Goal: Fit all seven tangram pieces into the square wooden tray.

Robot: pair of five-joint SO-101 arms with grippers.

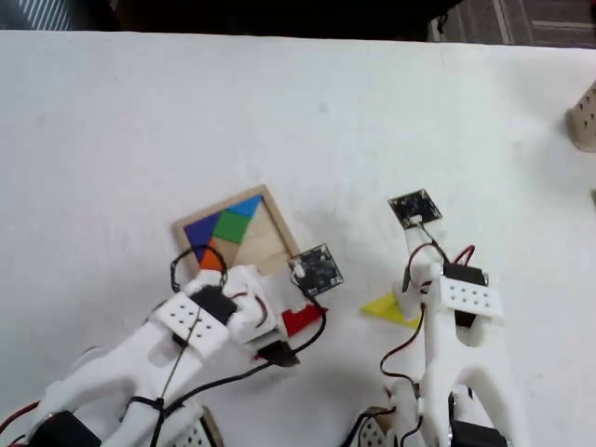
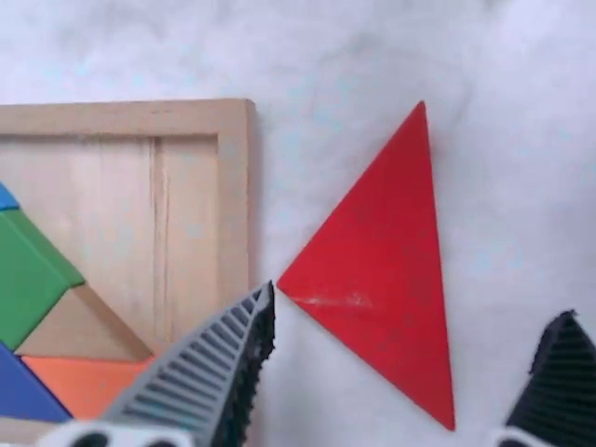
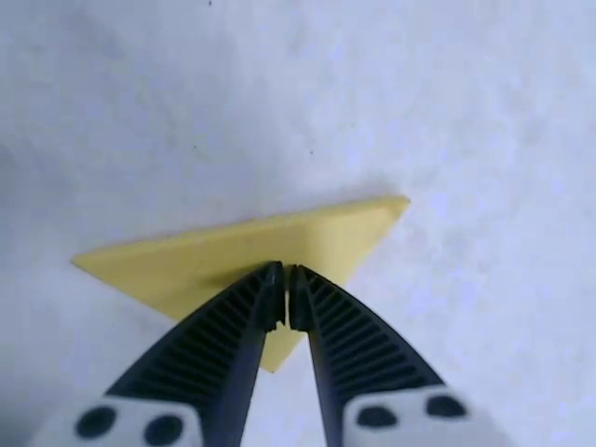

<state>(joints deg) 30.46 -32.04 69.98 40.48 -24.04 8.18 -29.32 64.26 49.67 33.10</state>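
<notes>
Here the square wooden tray (image 1: 276,240) sits cornerwise on the white tabletop (image 1: 112,130) before the left arm, with blue (image 1: 199,230), green (image 1: 230,226), light-blue (image 1: 248,206) and orange (image 1: 212,260) pieces packed into one side and bare wood on the other. The red triangle (image 2: 386,270) lies flat on the tabletop just beside the tray's rim, not touching it; the left jaws stand apart, one tip on either side of it. The yellow triangle (image 3: 233,256) lies flat well apart from the tray, beside the right arm, whose jaws are together with their tips over its edge.
</notes>
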